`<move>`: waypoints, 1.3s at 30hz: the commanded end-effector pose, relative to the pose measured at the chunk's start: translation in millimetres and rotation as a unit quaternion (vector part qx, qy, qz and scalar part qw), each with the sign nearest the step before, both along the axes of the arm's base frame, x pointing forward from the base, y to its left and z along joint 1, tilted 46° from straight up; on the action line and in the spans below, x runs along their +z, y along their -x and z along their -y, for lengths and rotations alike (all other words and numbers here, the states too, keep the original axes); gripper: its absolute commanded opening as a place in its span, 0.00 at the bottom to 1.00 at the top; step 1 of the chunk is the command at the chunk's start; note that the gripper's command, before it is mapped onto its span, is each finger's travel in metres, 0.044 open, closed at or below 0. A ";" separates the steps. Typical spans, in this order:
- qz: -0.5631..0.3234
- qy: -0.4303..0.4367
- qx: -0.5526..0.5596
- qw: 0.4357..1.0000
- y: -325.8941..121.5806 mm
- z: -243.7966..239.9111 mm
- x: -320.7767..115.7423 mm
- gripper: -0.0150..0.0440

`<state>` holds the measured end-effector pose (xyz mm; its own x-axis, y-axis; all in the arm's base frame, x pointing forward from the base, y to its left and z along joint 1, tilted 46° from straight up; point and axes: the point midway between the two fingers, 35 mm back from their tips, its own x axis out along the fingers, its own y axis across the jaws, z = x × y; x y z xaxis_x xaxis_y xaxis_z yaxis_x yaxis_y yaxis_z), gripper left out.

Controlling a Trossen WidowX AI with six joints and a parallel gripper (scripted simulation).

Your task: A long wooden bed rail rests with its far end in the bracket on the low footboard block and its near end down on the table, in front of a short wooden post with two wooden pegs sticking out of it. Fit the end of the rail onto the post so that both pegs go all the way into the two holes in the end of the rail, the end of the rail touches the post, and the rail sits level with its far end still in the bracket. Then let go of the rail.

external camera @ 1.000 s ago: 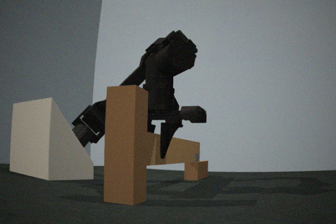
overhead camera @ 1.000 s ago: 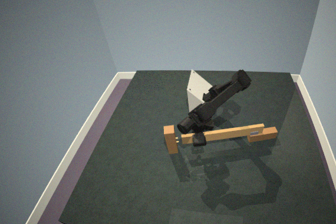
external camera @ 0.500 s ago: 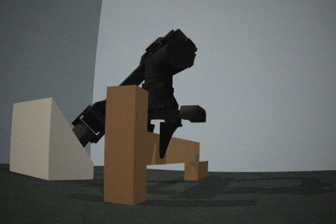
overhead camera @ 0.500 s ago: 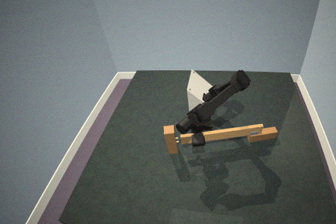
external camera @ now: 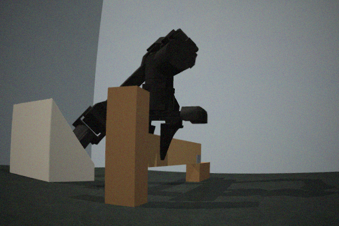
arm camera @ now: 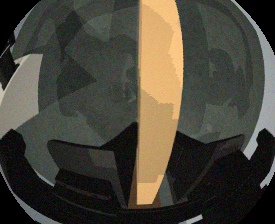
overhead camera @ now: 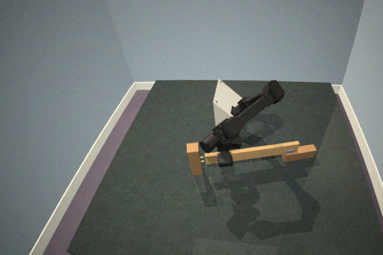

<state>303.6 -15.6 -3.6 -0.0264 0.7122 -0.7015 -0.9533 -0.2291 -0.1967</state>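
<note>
The long light wooden rail [overhead camera: 262, 152] [external camera: 181, 150] [arm camera: 158, 75] is held off the table, looking roughly level. Its far end is at the metal bracket [overhead camera: 289, 151] [external camera: 198, 159] on the low footboard block [overhead camera: 308, 153] [external camera: 194, 173]; the exact seating is too small to tell. My gripper [overhead camera: 225, 156] [external camera: 158, 150] [arm camera: 146, 125] is shut on the rail near its post end. The darker wooden post [overhead camera: 195, 162] [external camera: 122, 150] stands upright before that end. A small gap separates them, and the two pegs [overhead camera: 202, 159] show in it. The rail's holes are hidden.
A pale wedge-shaped block [overhead camera: 223, 98] [external camera: 31, 141] [arm camera: 20, 95] stands behind the post and rail, beside the arm's lower part. The arm reaches over the rail from behind, and its shadow falls on the dark table [overhead camera: 151, 196].
</note>
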 end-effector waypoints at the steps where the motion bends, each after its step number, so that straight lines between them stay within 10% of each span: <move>1: 0.003 0.003 -0.002 1.000 -1.7 4.1 -0.4 0.25; 39: 0.003 0.003 -0.002 1.000 -5.0 11.8 -7.5 0.25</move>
